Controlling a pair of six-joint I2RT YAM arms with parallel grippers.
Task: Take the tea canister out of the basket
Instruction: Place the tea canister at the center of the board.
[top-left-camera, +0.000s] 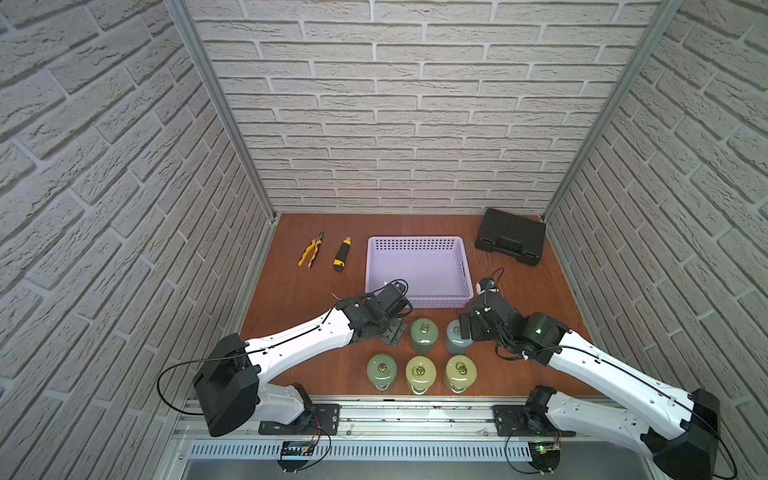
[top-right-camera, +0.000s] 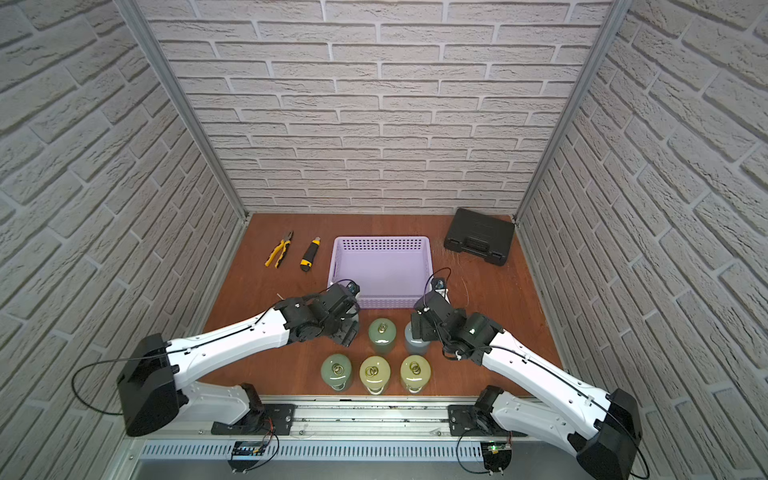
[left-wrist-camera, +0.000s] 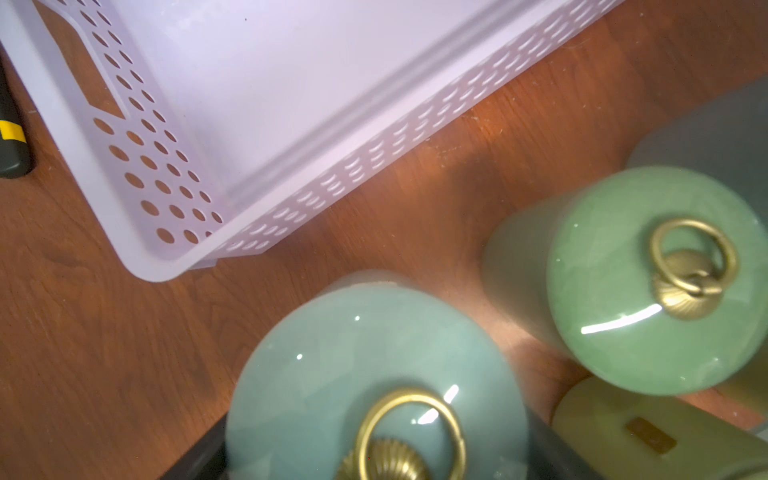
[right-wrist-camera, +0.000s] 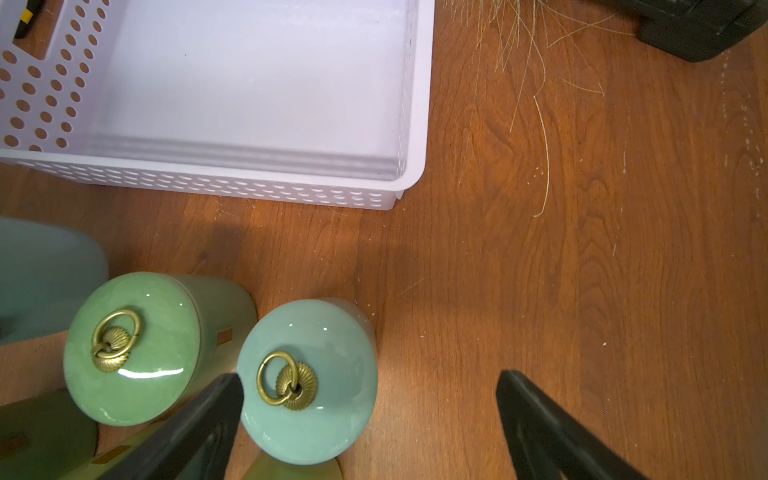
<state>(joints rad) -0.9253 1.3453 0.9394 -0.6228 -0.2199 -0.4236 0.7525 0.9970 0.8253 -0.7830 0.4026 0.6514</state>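
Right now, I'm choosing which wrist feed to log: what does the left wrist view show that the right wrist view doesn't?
Left wrist only: the ringed lid of the teal canister clamped in the left gripper. Right wrist only: the open right gripper, the black hard case and straw-like strands. Both: the lavender basket, the green canister and the wooden table.
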